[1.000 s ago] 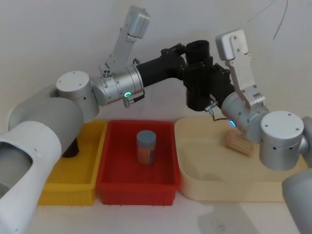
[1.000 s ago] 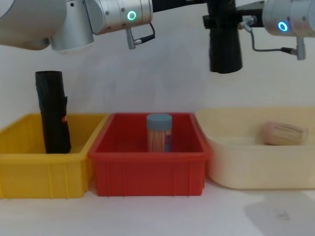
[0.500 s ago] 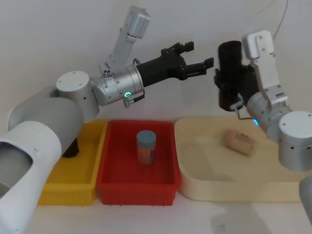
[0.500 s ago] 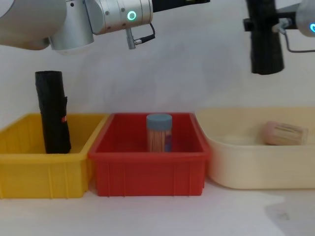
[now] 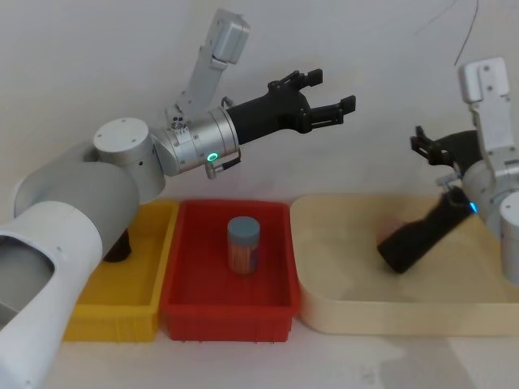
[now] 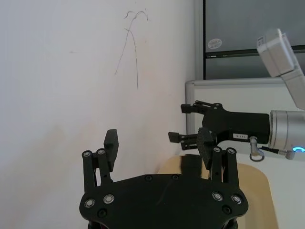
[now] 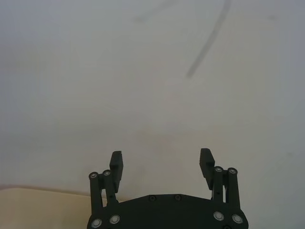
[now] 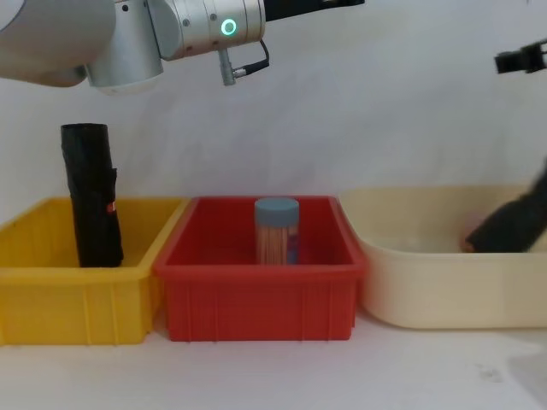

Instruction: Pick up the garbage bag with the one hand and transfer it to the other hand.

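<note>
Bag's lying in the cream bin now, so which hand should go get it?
Right, probably. The right hand is open just above the garbage bag lying tilted in the cream bin. The left hand, also open, hangs high over the red bin, farther off.

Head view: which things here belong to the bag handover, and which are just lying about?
Job:
- garbage bag, lying tilted in the cream tray
- left gripper, open, held high
- right gripper, open, above the tray

Lying about:
- second black roll in yellow bin
- jar in red bin
</note>
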